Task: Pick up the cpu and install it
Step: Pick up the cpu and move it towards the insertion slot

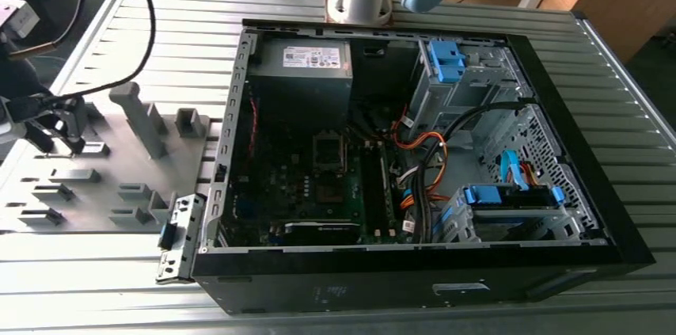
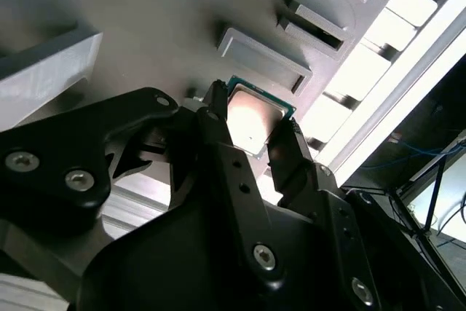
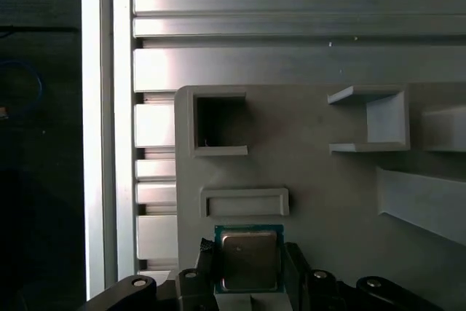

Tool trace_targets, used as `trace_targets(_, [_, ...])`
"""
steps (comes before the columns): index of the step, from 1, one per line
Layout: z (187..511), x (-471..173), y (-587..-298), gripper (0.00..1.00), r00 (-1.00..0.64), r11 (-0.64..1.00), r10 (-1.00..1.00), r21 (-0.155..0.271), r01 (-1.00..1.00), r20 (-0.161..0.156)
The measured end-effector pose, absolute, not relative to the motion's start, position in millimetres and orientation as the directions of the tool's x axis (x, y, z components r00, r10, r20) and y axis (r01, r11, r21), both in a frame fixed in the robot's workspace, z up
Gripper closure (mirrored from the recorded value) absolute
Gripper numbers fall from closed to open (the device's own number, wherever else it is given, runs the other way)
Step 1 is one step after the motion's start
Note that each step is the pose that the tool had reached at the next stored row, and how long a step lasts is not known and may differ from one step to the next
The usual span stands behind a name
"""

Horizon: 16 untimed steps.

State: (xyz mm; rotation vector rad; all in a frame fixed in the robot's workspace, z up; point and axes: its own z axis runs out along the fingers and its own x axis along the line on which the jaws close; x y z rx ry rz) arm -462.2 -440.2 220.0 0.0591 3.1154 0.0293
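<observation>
In the exterior view, the gripper [image 1: 55, 135] hangs over the grey fixture plate [image 1: 111, 167] at the exterior view's left. Second wrist view: the cpu [image 2: 253, 118], silvery top with a green rim, is pinched between the narrowed jaws. First wrist view: square and flat, it sits just beside a raised grey bar [image 3: 244, 202].

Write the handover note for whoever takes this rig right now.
Gripper: shut on the cpu, fingers against two opposite edges.
Cpu: at the grey plate, on the exterior view's left. Whether it is lifted off the plate cannot be told.
Done: cpu grasped.
Left: the install. The cpu is not yet in the open case on the exterior view's right.
</observation>
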Motion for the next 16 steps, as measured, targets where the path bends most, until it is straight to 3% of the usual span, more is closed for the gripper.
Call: trace_targets(16, [248.7, -462.2, -440.2, 0.53, -0.999, 0.999, 0.036, 0.019, 0.036, -0.025])
